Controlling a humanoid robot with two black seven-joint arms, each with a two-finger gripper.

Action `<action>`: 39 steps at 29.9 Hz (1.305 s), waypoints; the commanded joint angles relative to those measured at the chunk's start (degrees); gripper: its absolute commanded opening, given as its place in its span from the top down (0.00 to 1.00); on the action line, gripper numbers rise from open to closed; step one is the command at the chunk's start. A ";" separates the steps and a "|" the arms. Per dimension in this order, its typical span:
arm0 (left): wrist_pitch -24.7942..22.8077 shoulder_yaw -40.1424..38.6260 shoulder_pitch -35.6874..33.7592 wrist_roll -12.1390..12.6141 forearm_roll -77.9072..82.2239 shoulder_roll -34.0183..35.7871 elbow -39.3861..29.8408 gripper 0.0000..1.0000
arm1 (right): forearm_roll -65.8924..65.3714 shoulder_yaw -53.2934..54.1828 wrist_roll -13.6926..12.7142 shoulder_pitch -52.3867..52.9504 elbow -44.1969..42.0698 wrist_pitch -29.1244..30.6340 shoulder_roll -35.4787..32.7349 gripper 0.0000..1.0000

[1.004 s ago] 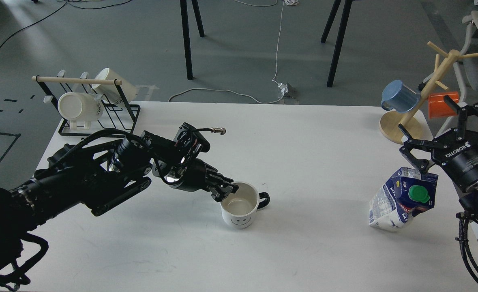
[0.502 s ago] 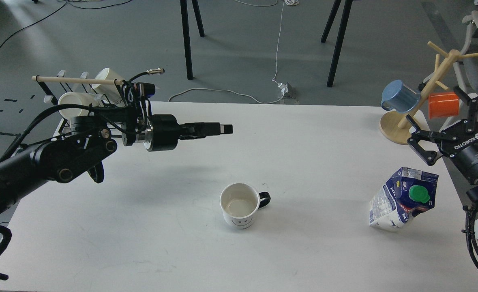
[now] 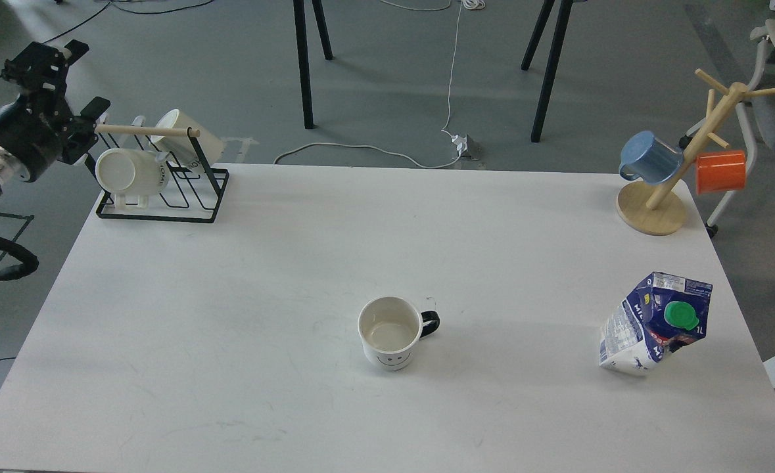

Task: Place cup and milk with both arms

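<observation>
A: Cup [image 3: 390, 332] status, starting from the grippers?

B: Left gripper [image 3: 55, 72] sits high at the far left, off the table [image 3: 229, 315], beside the wire mug rack [image 3: 157, 190]; fingers spread, gripping nothing. Right gripper isn't visible.

A: And the cup itself?

B: Upright near the table's middle, handle pointing right, smiley face toward me. Milk carton [image 3: 653, 325] stands tilted, well apart to its right, green cap showing. Wooden mug tree [image 3: 663, 190] behind it.
</observation>
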 commanded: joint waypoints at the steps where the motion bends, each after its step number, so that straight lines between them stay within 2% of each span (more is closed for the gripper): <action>1: -0.01 -0.89 2.62 -0.01 -7.61 -0.20 0.36 0.03 | 0.26 -1.57 0.00 -8.54 0.13 0.00 -0.30 0.01; 7: -0.01 -0.89 5.52 -0.01 -11.49 -0.82 0.36 0.03 | -1.75 -4.57 0.00 -15.94 0.22 0.00 5.22 0.00; 16: -0.01 -0.72 5.79 -0.01 -11.32 -1.08 0.36 0.03 | -14.50 -2.55 0.00 -16.56 -0.04 0.00 18.76 0.00; 21: -0.01 -0.37 6.06 -0.01 -11.06 -1.26 0.36 0.03 | -19.25 0.97 0.00 -16.56 -0.66 0.00 23.50 0.01; 32: -0.01 -0.28 7.11 -0.01 -10.88 -1.26 0.45 0.03 | -20.31 1.94 0.00 -16.39 -6.54 0.00 32.73 0.01; 39: -0.01 -0.19 8.25 -0.01 -10.70 -2.58 0.54 0.03 | -21.97 5.36 0.00 -16.56 -7.34 0.00 36.87 0.01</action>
